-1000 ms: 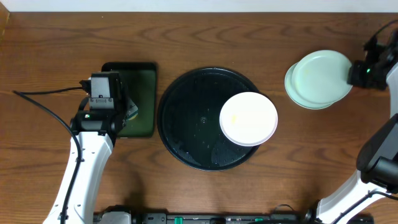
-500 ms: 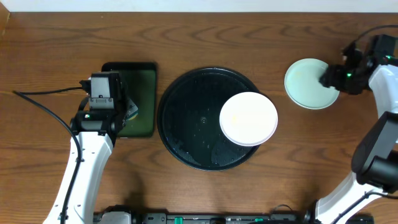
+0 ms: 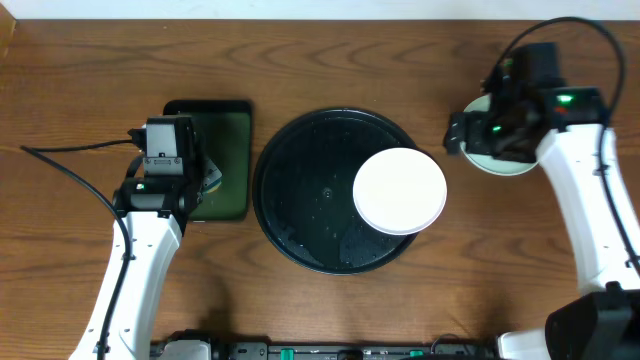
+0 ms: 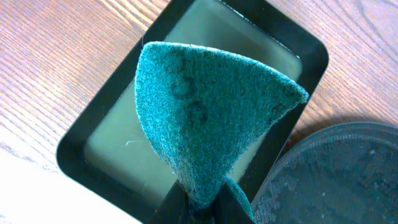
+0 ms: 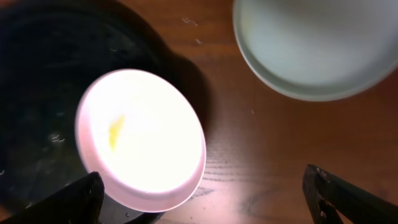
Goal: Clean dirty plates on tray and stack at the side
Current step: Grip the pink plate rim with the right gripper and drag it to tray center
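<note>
The left gripper [image 4: 200, 204] is held over the green tray [image 4: 78, 163], clamped on a teal pad [image 4: 205, 106]. The right gripper [image 5: 202, 186] is poised above the mint plates [image 5: 311, 43] on the table, spread wide, nothing held. The white plate [image 3: 400, 190], smeared yellow, is seen on the right side of the black tray [image 3: 300, 190], reaching past its rim.

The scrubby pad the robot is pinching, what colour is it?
The scrubby pad is dark teal green, clearest in the left wrist view.
</note>
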### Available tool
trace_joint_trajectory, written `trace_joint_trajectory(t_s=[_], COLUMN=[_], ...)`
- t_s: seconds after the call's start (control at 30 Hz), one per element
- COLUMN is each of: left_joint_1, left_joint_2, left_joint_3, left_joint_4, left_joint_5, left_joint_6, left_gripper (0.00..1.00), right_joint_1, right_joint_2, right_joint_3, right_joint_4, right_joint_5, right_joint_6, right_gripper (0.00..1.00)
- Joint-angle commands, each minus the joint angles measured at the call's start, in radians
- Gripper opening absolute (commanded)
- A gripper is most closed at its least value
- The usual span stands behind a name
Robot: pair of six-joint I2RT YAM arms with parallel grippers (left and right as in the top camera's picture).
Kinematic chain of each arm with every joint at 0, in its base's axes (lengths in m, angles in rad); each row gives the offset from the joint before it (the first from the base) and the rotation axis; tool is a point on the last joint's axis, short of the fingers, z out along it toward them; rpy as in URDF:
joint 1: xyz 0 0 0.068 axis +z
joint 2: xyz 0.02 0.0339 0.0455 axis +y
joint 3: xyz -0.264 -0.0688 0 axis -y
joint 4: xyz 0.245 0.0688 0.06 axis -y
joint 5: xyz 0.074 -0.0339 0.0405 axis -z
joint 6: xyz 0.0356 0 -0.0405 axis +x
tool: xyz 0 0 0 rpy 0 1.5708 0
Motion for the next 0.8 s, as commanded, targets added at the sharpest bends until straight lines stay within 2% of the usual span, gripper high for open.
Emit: trace_joint_trajectory(t_s=[0.0,0.17,0.23,0.27,0.3,0.37,0.4,0.6,0.77], left_joint_1=[0.004,0.004,0.004,0.004,0.004,0.004,0.004,0.004,0.004], left_joint_2=[0.006,0.006,0.006,0.006,0.006,0.006,0.006,0.006,0.006], left_joint_3=[-0.008,-0.008,-0.008,-0.008,-0.008,-0.008,-0.008,-0.008,-0.008], left_joint_4=[0.003,0.003,0.003,0.003,0.003,0.004,0.004,0.004,0.004], left_joint_5=[-0.005,-0.005,-0.005,-0.005,-0.005,-0.005,-0.005,-0.005,-0.005], left_joint_6=[0.007,0.007,0.007,0.007,0.007,0.007,0.007,0.007,0.007], left_gripper=[0.08,0.08,0.08,0.08,0.08,0.08,0.08,0.08,0.08], right_joint_1=[0.061,0.091,0.089,0.088,0.089,0.089,0.09,0.093,0.097], right_joint_2=[0.014,0.016,0.019,0.019,0.02,0.021,0.022,0.024,0.06], right_joint_3=[-0.051,-0.146,-0.198,-0.231,-0.262,-0.322,-0.345,-0.389,-0.389], right_joint_4=[0.019,0.103,0.146,0.176,0.206,0.287,0.323,0.364,0.366], right_joint_5=[0.175,0.228,0.243,0.235,0.212,0.126,0.086,0.022,0.016], right_joint_6=[0.19,0.186,0.185,0.186,0.186,0.179,0.169,0.151,0.151], right_gripper=[0.99,0.99,0.74,0.68,0.67,0.76,0.77,0.76,0.61])
